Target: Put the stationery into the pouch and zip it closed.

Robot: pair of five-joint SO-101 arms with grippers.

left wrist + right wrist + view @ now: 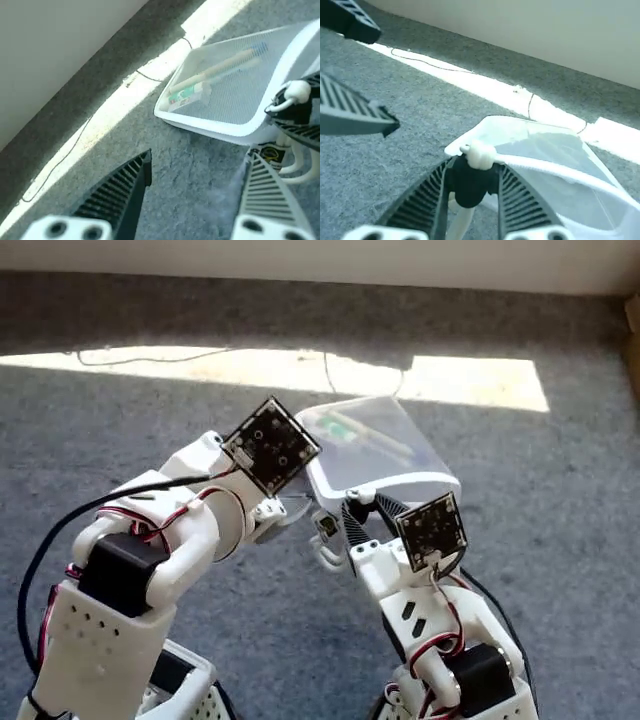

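Carpet (pixel 560 540) surrounds pouch (pixel 380 445); right gripper (pixel 472 169) pinches its edge.

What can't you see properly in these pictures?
1. High view: most of the left pincer, tucked under its arm's camera board.
2. Left wrist view: the stationery inside the pouch, blurred by the mesh, so I cannot count the pieces.
3. Right wrist view: the pouch's far end, cut off by the picture's edge; the right pincer gripping the zip pull hides whether the zip is fully shut.
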